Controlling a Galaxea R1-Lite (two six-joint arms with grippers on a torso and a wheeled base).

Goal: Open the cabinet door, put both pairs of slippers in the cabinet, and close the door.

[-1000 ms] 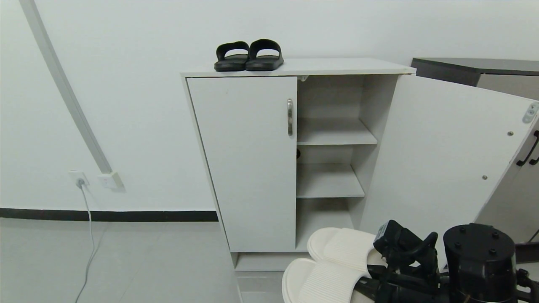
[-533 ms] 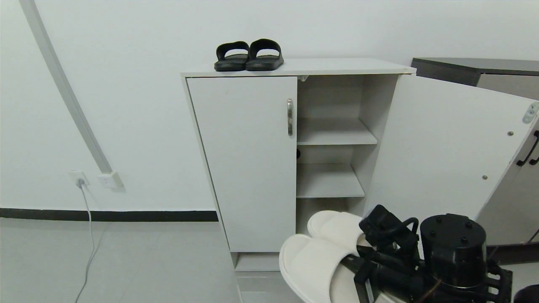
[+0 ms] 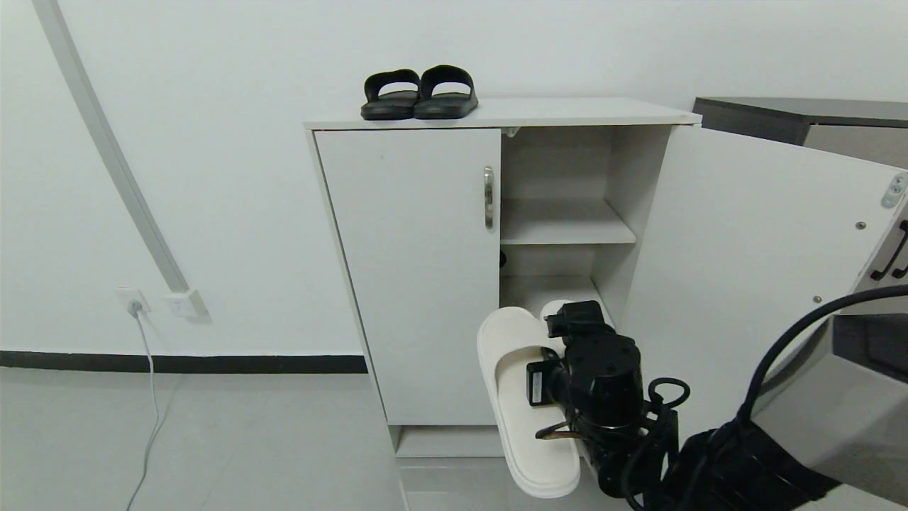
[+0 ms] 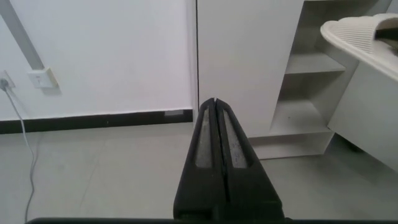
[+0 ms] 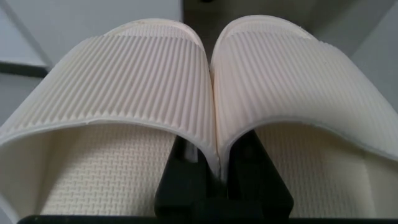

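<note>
- Right now the white slippers (image 3: 512, 404) hang side by side in front of the cabinet (image 3: 567, 111). Their toes are raised toward its open right half and their heels hang low toward the robot.
- Their long axis runs from the gripper straight on to the opening, so the move ahead looks like a push forward along that line.
- The right gripper (image 5: 214, 177) pinches the pair where the two straps meet, one finger under each strap's inner edge.
- The toes sit about level with the middle shelf (image 3: 528, 291). Whether they have already crossed its front edge is hard to tell from the head view.
- The open door (image 3: 738, 270) stands swung out to the right of the slippers, and the closed door (image 3: 408, 277) is just to their left, so the gap between is narrow.
- The black slippers (image 3: 418, 96) rest on top of the cabinet, above the closed door.
- The left gripper (image 4: 215, 109) is farther off, with fingers pressed together on nothing, over the floor (image 4: 112, 168). The right arm is clearly the nearer one.
</note>
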